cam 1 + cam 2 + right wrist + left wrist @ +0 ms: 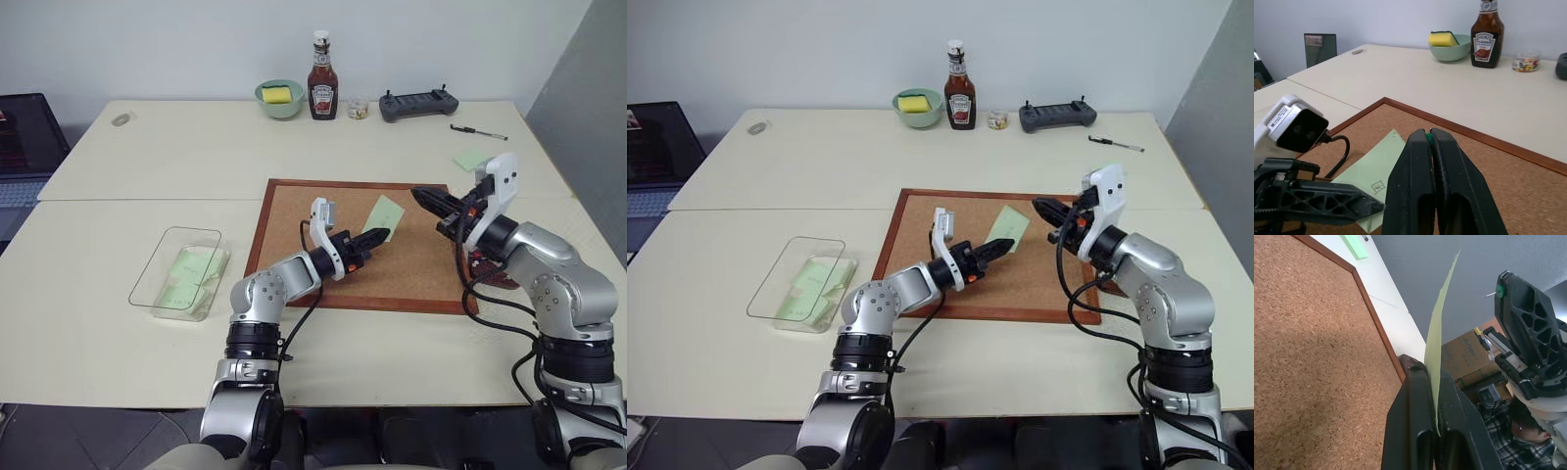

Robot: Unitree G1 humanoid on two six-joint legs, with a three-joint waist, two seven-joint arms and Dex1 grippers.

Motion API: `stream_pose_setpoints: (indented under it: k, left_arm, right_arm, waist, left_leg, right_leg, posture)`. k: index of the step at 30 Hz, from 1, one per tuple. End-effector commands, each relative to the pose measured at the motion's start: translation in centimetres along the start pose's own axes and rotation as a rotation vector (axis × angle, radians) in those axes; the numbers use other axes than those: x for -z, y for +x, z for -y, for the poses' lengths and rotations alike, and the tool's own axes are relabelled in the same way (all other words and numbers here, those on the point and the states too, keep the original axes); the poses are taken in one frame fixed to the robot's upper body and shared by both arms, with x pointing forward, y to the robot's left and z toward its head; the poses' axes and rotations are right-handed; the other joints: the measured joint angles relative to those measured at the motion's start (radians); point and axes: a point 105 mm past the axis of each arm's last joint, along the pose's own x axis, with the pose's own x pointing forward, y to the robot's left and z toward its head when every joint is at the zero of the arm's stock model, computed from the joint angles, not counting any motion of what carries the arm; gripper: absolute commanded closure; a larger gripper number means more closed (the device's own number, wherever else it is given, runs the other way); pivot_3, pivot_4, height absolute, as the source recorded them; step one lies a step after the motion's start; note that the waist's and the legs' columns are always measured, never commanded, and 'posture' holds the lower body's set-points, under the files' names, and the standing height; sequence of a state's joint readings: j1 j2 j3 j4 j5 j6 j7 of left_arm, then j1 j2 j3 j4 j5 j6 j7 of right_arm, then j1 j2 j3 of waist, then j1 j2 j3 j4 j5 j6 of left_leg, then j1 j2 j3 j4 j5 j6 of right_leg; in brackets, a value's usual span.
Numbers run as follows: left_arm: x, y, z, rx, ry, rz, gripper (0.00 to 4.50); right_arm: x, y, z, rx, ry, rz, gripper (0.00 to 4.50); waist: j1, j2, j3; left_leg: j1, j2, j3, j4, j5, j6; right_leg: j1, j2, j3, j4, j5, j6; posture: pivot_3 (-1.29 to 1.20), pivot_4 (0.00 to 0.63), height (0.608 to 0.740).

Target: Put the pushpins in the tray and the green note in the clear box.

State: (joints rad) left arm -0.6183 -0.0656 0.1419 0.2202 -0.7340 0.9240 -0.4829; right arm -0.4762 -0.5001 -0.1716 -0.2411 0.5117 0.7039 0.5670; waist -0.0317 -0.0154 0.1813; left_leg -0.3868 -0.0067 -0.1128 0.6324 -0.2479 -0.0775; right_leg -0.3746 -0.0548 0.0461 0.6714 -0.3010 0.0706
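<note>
Green note [382,212], one, thin pale paper: pinched at its near edge between my left gripper [377,236] fingers, above the corkboard [411,264]. Pushpin [1427,137], one, green-headed: clamped in my closed right gripper [423,197], just beside the note. Clear box [149,277], one, rounded plastic, well apart to my left.

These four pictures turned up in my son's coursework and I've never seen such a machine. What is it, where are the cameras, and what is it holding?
It is a two-armed robot at a table. Two pictures look down from its head; the other two look along each wrist. On the table lie a corkboard, a clear box with green slips inside, a ketchup bottle, a bowl with a sponge, and a controller. The left gripper, jaws shut, pinches the green note over the board. The right gripper is shut on a green pushpin.
</note>
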Motion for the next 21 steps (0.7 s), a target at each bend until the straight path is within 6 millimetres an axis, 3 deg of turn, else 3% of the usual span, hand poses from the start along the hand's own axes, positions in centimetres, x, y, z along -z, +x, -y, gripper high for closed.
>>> stream_pose_setpoints:
  k: [1, 5, 9, 20, 21]
  left_arm:
    - [0.2, -0.2, 0.3, -0.004, 0.064, -0.007, 4.47]
    - [0.5, -0.2, 0.6, 0.001, 0.114, -0.023, 4.47]
    - [0.8, -0.1, 0.6, 0.002, 0.15, -0.043, 4.47]
    - [1.0, 0.2, 0.6, 0.002, 0.191, -0.059, 4.47]
    - [1.0, 0.1, 0.5, 0.0, 0.192, -0.058, 4.49]
  right_arm:
    - [-0.8, -3.0, 2.0, 0.099, -0.167, -0.024, 4.5]
    - [1.2, -6.0, 3.5, 0.169, -0.272, -0.15, 4.5]
    - [5.1, -9.1, 5.0, 0.229, -0.334, -0.363, 4.5]
    - [9.2, -11.2, 7.0, 0.281, -0.402, -0.568, 4.5]
    - [9.3, -11.2, 7.2, 0.286, -0.399, -0.571, 4.27]
  waist:
    - [0.004, 0.0, 0.0]
    - [0.004, 0.0, 0.0]
    - [-0.001, 0.0, 0.0]
    - [0.0, 0.0, 0.0]
    - [0.0, 0.0, 0.0]
  left_leg:
    - [-0.001, 0.0, 0.0, 0.0, 0.0, 0.0]
    - [-0.002, 0.0, 0.0, -0.001, 0.0, 0.0]
    - [-0.004, 0.0, 0.0, -0.001, 0.0, 0.0]
    - [-0.003, 0.0, 0.001, -0.001, 0.0, -0.001]
    - [-0.003, 0.0, 0.001, -0.001, 0.001, -0.001]
  right_leg:
    - [0.0, 0.0, 0.0, -0.001, 0.0, 0.0]
    - [0.001, 0.0, -0.001, -0.005, 0.0, 0.0]
    - [0.0, 0.0, -0.001, -0.007, 0.0, 0.0]
    - [0.001, 0.0, 0.0, -0.007, 0.001, 0.001]
    - [0.001, 0.0, 0.0, -0.007, 0.001, 0.001]
  posture:
    - [0.0, 0.15, 0.74]
    - [0.0, 0.15, 0.74]
    - [0.0, 0.15, 0.74]
    - [0.0, 0.15, 0.74]
    - [0.0, 0.15, 0.74]
